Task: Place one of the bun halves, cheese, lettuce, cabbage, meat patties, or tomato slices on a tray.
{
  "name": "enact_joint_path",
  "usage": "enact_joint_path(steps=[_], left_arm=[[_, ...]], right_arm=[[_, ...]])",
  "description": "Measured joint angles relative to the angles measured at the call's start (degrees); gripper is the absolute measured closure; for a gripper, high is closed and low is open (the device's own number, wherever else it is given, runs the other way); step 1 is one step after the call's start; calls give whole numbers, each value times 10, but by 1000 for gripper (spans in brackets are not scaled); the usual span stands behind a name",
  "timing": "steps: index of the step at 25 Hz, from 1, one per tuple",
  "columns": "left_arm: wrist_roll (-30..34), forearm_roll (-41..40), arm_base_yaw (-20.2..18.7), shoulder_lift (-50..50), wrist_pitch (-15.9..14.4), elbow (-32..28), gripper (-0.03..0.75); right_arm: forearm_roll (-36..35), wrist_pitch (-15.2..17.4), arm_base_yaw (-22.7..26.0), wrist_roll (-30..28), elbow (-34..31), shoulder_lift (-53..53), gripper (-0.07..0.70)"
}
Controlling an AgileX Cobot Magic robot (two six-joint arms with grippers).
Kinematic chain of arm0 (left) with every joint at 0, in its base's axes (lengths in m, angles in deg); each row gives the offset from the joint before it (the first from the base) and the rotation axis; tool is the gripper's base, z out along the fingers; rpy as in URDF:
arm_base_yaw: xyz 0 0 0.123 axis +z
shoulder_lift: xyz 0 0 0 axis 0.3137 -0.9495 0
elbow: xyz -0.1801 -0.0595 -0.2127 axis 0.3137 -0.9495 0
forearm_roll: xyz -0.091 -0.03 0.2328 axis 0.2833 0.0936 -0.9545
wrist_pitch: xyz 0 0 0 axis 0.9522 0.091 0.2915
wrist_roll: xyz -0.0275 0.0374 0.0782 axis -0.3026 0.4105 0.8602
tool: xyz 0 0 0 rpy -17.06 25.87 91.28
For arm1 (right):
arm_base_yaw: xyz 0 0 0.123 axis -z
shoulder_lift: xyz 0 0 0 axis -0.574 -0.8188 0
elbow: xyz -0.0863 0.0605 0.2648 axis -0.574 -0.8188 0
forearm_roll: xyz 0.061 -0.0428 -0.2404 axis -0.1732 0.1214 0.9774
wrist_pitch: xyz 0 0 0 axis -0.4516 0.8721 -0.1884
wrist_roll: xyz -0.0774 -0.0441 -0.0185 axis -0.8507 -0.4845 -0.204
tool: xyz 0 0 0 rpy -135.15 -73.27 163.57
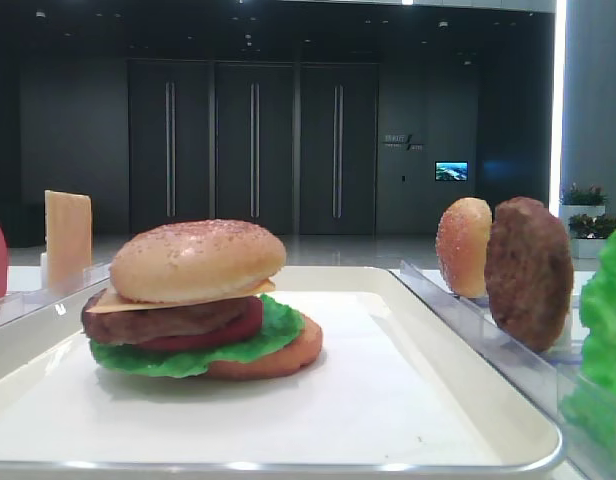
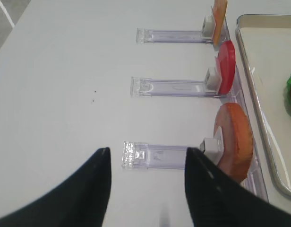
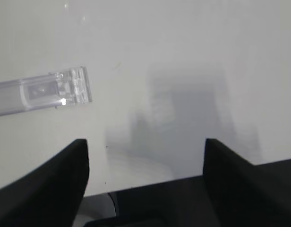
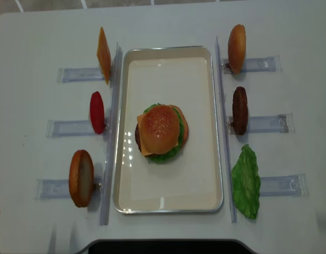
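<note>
A full burger stands on the cream tray, topped by a seeded bun half over cheese, a meat patty, a tomato slice and lettuce. Upright in the left racks are cheese, a tomato slice and a flat bun base. The right racks hold a bun half, a meat patty and lettuce. My left gripper is open above a rack end, left of the bun base. Over bare table, my right gripper is open and empty. No cabbage shows.
Clear plastic racks lie on both sides of the tray, with long clear rails along its edges. One rack end lies up and left of my right gripper. A dark base sits at the table's near edge.
</note>
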State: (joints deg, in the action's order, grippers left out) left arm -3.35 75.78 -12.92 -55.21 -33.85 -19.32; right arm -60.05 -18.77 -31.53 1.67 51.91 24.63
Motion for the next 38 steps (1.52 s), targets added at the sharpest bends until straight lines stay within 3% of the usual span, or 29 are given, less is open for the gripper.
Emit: enact_joint_path(steps=[16,22,38], left_arm=[[0,0,0,0,0,0,326],[0,0,0,0,0,0,326],[0,0,0,0,0,0,326]], right_arm=[[-1,0,0,-6,-3,349,148],[-29,1,0,-38,-6,363,149],[-29,1,0,-40,-6,363,149]])
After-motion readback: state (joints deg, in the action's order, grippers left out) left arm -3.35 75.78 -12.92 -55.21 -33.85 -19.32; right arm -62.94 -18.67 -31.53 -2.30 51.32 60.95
